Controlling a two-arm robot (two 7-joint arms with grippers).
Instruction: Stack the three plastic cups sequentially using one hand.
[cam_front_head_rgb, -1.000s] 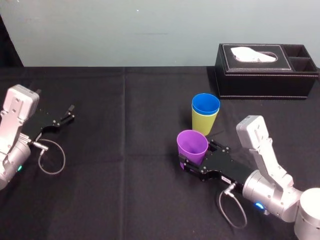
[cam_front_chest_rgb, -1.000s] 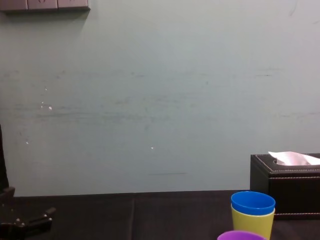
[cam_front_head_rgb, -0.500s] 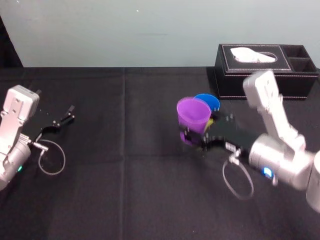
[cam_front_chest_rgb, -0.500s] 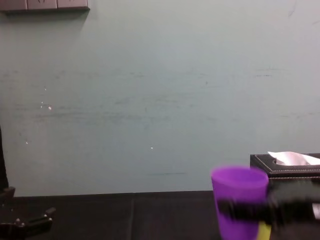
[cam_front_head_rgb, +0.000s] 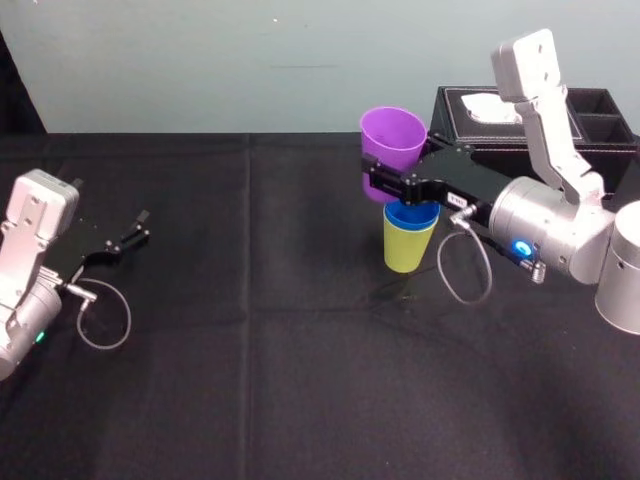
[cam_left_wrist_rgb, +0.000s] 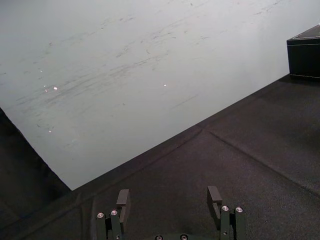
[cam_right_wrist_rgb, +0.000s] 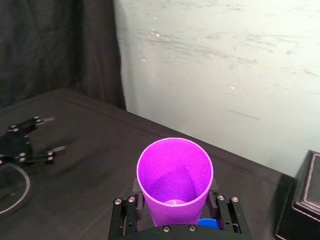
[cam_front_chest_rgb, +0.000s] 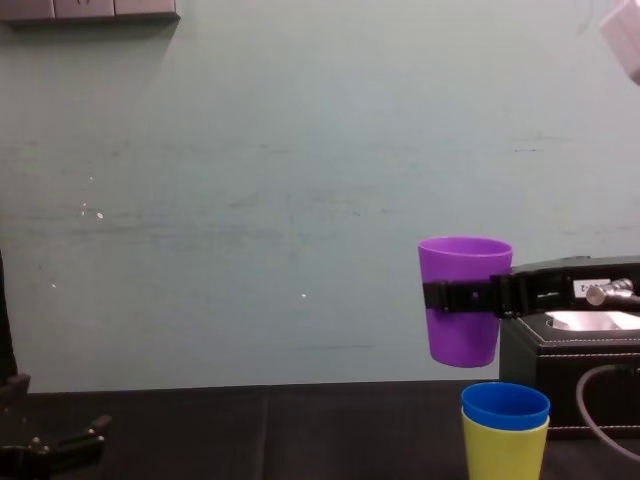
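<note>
My right gripper (cam_front_head_rgb: 388, 186) is pinching the purple cup (cam_front_head_rgb: 393, 135) across the middle of its wall and holding it upright in the air, clear of the table (cam_front_head_rgb: 250, 350). The blue cup (cam_front_chest_rgb: 505, 407) sits nested in the yellow-green cup (cam_front_chest_rgb: 503, 455) on the cloth below. My left gripper (cam_left_wrist_rgb: 169, 202) lies parked on the far left with its fingers spread, holding nothing. My main worry is alignment. In the chest view the purple cup hangs a little to the left of the stack rather than squarely over it, so a straight descent could land its base on the blue rim and tip the light pair over. The plastic is smooth and tapered, so a grip at mid-height might let the cup slide or cock sideways. My fingers also wrap the part that has to enter the blue cup — if I let go late, they would strike that rim. The loose cable under my wrist hangs near the yellow-green cup and could brush it, and the tissue box (cam_front_head_rgb: 597, 112) stands close behind. As for writing, a small white label sits on my gripper body — I think it carries print, but I cannot read it — and the cups look unmarked.
</note>
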